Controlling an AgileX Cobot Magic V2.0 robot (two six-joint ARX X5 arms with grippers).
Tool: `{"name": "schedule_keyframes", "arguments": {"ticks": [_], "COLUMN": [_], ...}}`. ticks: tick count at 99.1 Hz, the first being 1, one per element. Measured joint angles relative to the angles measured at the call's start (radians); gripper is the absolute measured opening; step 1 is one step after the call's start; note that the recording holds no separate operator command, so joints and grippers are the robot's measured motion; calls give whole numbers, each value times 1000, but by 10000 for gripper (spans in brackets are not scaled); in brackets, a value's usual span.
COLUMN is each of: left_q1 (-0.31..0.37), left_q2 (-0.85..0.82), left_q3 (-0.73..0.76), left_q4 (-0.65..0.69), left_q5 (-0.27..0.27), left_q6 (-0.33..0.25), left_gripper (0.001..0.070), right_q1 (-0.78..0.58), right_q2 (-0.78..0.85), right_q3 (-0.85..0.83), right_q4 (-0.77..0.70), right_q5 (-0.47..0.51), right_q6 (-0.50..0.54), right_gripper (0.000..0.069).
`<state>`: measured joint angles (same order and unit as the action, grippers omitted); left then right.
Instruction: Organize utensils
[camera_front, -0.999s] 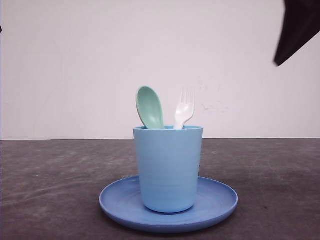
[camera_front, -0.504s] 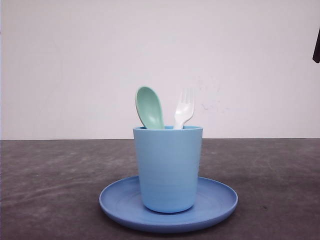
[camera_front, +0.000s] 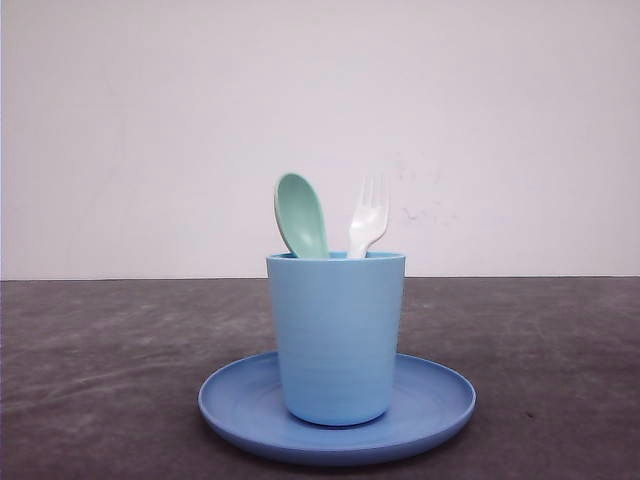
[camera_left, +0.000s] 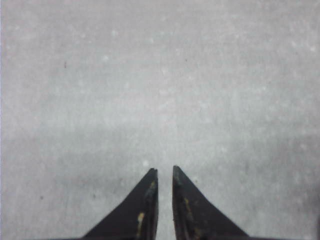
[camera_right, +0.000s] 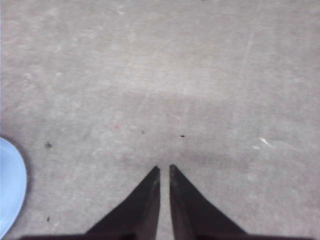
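Left claw (camera_left: 164, 171) closed, right claw (camera_right: 164, 168) closed, empty

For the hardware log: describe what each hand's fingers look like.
The left hand has two black, wedge-shaped fingers tapering to points, with yellowish scuffs along their inner edges. The right hand has the same black pointed fingers, without visible scuffs.

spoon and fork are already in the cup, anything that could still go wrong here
The spoon and fork stand in the cup, leaning on its rim; a bump could tip them or the cup. The cup sits on the plate and might slide if the plate is nudged. The right gripper hangs shut over the table close to the plate's edge, so a careless sweep could clip it.
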<state>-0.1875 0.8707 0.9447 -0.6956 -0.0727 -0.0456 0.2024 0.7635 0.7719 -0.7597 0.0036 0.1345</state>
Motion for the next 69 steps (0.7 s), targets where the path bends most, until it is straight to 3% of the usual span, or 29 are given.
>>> {"name": "schedule_keyframes", "arguments": {"ticks": [53, 59, 69], "left_q1": [2, 20, 80], "left_q2": [-1, -18, -107], "left_q3": [0, -11, -87], "left_q4": [4, 10, 56], "left_q5": [-3, -38, -48], "left_q6": [1, 20, 35], "left_gripper": [24, 24, 24], "right_q1": [0, 0, 0], "right_q2": [0, 0, 0], "right_q3": [0, 0, 0], "right_q4": [27, 27, 27], "right_q5": [0, 0, 0], "right_q6": [0, 0, 0], "right_gripper": [17, 17, 17]}}
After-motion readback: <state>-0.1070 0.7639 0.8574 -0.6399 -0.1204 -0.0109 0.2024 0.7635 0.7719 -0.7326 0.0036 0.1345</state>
